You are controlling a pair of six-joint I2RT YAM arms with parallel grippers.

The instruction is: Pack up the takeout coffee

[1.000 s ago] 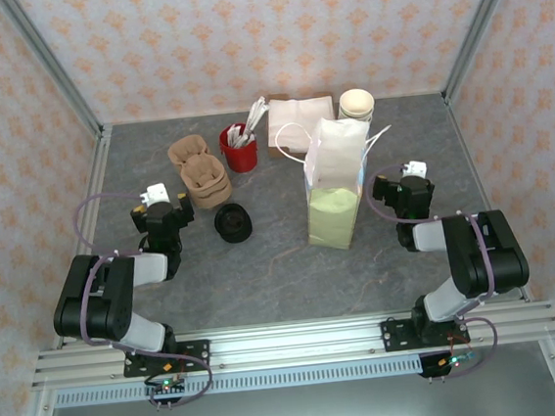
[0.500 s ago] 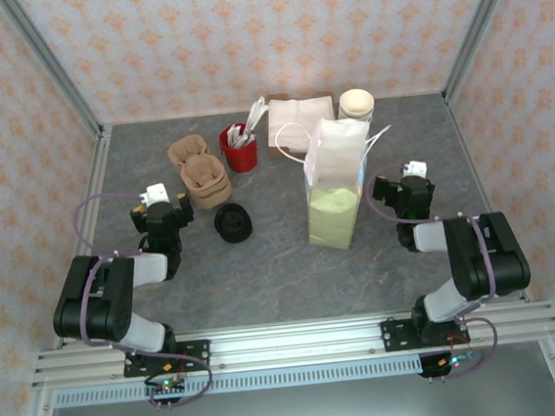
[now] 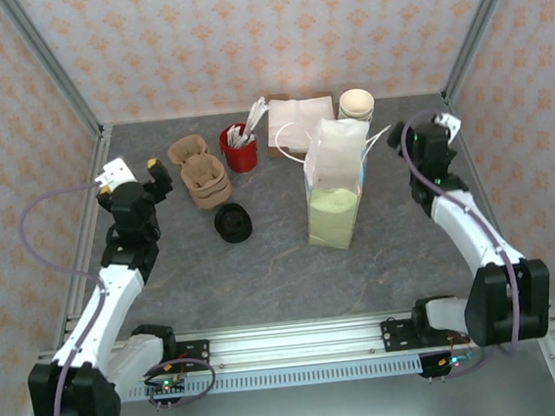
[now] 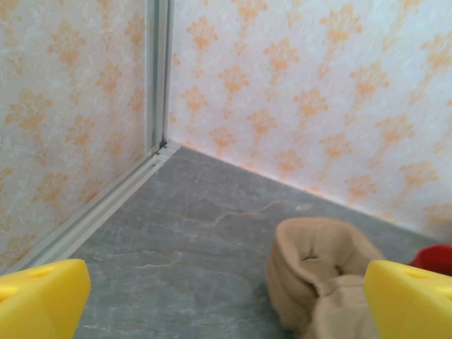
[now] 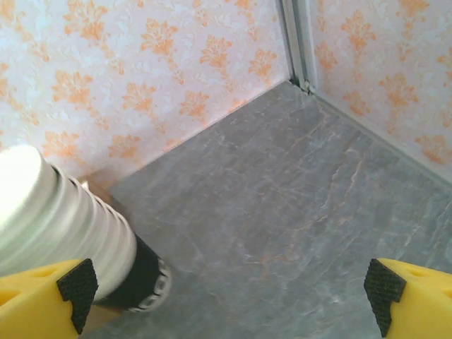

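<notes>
Starting far to the left of the white paper bag [image 3: 337, 178], the left tool [image 4: 224, 302] hangs released. Its yellow fingers [image 4: 42, 300] are spread wide with nothing between them, aimed over the tan pulp cup carrier [image 3: 200, 173] toward the rear corner. Nearer the bag, behind and to its left, stands a red cup [image 3: 239, 149] of white sachets. A small stack of black cup lids sits on the bench [image 3: 265, 278] near the bag's left side. It is well apart from both tools, so packing looks not yet begun. The bag stands upright, tall and narrow, with its looped handles flopping outward; whether its mouth gapes wide enough I cannot tell. Behind the bag's right shoulder is a stack of cream cups [image 3: 356, 104] with the lowest cup's black printed side showing at its foot. Right of the bag, the right tool [image 5: 229, 296] is likewise released and empty. The likely trouble is a hard pinch buckling the paper cup or popping its lid and spilling the drink. A light bag with nothing steadying it may topple when the cup or an arm nudges its rim. A loose handle could snag a finger, and the black lids could be mistaken for the coffee.
</notes>
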